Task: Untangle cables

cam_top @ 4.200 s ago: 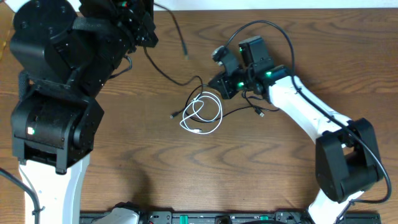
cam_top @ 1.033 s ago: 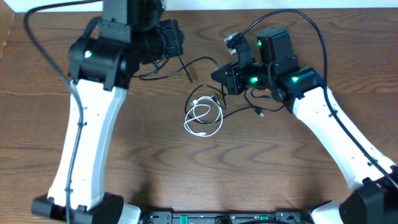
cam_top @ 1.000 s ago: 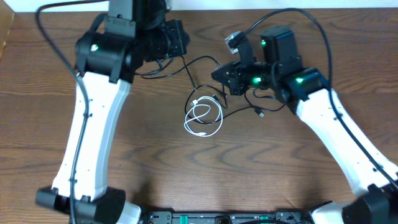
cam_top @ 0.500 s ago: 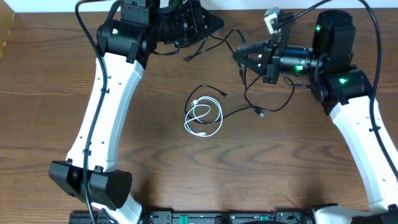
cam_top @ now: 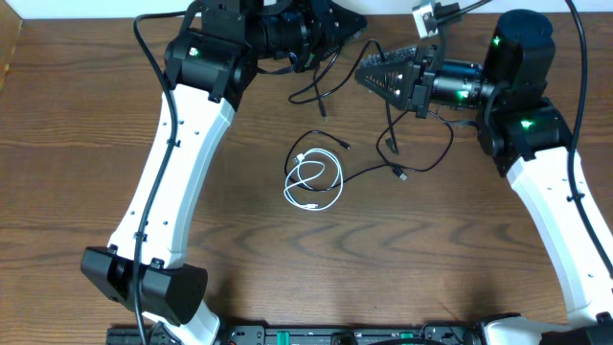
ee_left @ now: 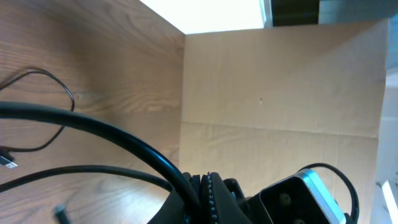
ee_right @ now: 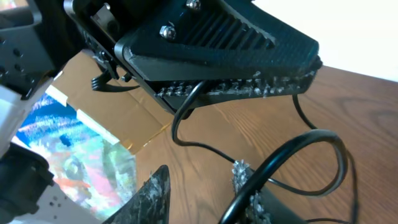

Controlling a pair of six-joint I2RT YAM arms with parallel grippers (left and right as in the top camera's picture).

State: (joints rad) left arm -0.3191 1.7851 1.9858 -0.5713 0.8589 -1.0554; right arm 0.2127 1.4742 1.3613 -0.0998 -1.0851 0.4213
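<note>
Overhead view: two white-and-black arms reach over a dark wooden tabletop (cam_top: 230, 240), their hands almost nose to nose near its far edge.
White cord (cam_top: 307, 202): lies on the tabletop in a loose, roughly round coil near the middle, well clear of both hands. One plug end sits at the coil's far left and the other at its near edge.
Black cord (cam_top: 401, 174): thin. One strand runs left to right from the coil's right edge to a small plug end, and more of it curves up toward the hands. A second strand drops from the left hand toward the coil and ends short of it. This strand does not cross the white cord.
Left hand (cam_top: 345, 24): closed. In the right wrist view a thin black strand comes out from between its ridged pads.
Right hand (cam_top: 364, 77): its fingers stand apart with a clear gap in its own wrist view. A black strand loops across one fingertip (ee_right: 247, 183), and whether it is pinched cannot be told.
Cardboard: a flat brown cardboard panel (ee_left: 280, 93) stands past the tabletop's edge in the left wrist view.
Writing: a colourful printed sheet (ee_right: 81, 162) lies beside cardboard in the right wrist view, too blurred to read.
</note>
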